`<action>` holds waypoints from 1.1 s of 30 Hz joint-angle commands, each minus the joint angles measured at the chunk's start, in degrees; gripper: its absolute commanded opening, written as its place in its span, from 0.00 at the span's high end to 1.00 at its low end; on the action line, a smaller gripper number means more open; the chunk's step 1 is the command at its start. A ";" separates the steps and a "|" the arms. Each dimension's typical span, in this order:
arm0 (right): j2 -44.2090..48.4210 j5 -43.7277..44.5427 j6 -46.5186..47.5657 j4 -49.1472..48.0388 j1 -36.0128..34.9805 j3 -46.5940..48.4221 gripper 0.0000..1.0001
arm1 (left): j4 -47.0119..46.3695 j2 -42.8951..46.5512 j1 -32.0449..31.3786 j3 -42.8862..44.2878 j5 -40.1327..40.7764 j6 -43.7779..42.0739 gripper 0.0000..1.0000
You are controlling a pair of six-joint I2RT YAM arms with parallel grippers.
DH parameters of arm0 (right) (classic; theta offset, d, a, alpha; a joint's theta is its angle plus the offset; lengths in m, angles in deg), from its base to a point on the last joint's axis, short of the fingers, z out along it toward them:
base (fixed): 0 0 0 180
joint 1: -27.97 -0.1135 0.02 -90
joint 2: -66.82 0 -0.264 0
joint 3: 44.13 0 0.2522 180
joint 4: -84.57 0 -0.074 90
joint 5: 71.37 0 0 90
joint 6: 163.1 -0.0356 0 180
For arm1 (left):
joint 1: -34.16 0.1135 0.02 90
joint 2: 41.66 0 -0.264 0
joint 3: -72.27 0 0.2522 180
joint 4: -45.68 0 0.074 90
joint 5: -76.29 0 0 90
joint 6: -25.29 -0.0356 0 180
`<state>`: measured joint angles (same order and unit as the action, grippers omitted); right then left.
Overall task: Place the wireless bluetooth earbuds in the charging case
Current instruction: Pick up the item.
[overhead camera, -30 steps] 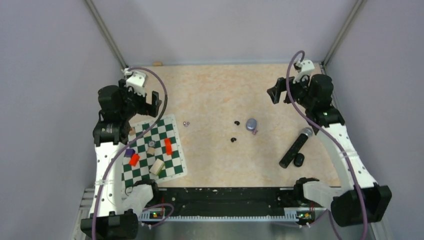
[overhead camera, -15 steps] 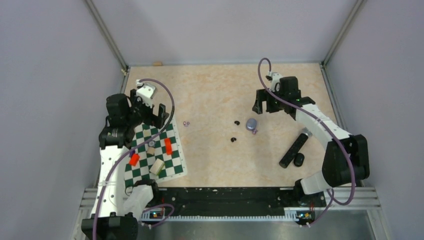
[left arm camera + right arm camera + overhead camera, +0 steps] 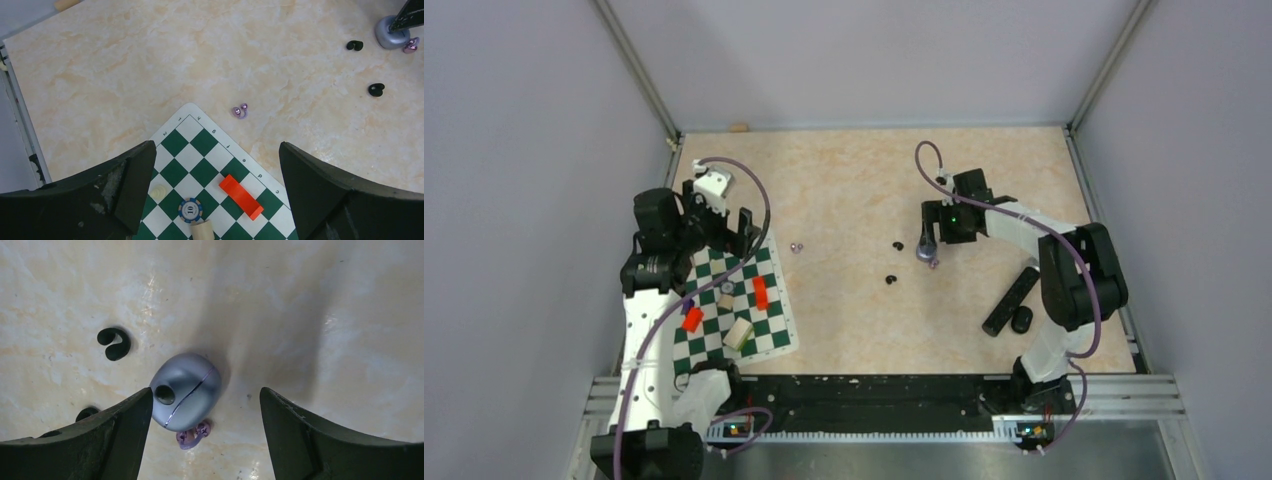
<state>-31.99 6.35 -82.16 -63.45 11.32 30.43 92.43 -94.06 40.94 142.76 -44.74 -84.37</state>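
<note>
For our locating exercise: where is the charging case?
The charging case sits right of centre in the top view, under the right gripper, a lilac earbud beside its near edge.

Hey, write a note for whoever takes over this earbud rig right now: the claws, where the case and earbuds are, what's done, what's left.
Right claw: open, low over the charging case, a finger on either side, gripping nothing.
Left claw: open and empty, above a corner of the chessboard.
Charging case: on the table, lid looks shut.
Earbuds: one earbud lies right beside the case; the other earbud lies on the table just off the chessboard corner.
Done: nothing inserted yet.
Left: open the case, seat both earbuds.
</note>
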 commanded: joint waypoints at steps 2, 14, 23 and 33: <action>0.40 -4.15 -0.14 0.12 -2.04 3.01 0.22 | -3.33 0.87 1.78 -1.38 -1.67 0.46 0.01; 0.93 -12.04 -1.63 -1.91 -2.05 1.67 0.19 | -4.16 0.70 2.79 -1.69 -1.93 1.03 0.01; 1.61 -14.12 -2.53 -7.04 -2.12 -0.30 0.19 | -4.44 0.29 2.88 -1.97 -2.17 1.05 0.01; 2.03 -3.59 0.41 -3.30 -2.50 1.02 0.25 | -4.46 0.11 3.21 -2.02 -2.28 1.12 0.01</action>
<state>-32.66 -0.88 -83.25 -67.06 9.51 30.38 90.27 -94.02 43.52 140.88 -45.85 -83.89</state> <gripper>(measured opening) 0.766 0.986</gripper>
